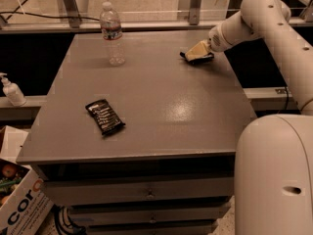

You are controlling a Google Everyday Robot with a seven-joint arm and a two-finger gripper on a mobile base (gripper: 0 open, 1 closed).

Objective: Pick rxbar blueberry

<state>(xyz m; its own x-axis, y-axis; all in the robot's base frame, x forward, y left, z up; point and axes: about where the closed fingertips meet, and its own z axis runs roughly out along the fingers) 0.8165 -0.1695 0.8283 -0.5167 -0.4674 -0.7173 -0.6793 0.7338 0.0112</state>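
rxbar blueberry (pixel 199 61) lies on the far right part of the grey table (pixel 161 97), right at the fingers (pixel 199 51), with its dark wrapper showing under them and past their tips. The gripper (pixel 191 54) is down low on the table, and its pale fingers look closed in on the bar. The white arm (pixel 254 13) bends high at the top right, then slopes down to the bar. Well away from the fingers, off to the left, stands a water bottle (pixel 112 33). A black bar (pixel 105 116) (white writing on it) lies far from them, near the front edge
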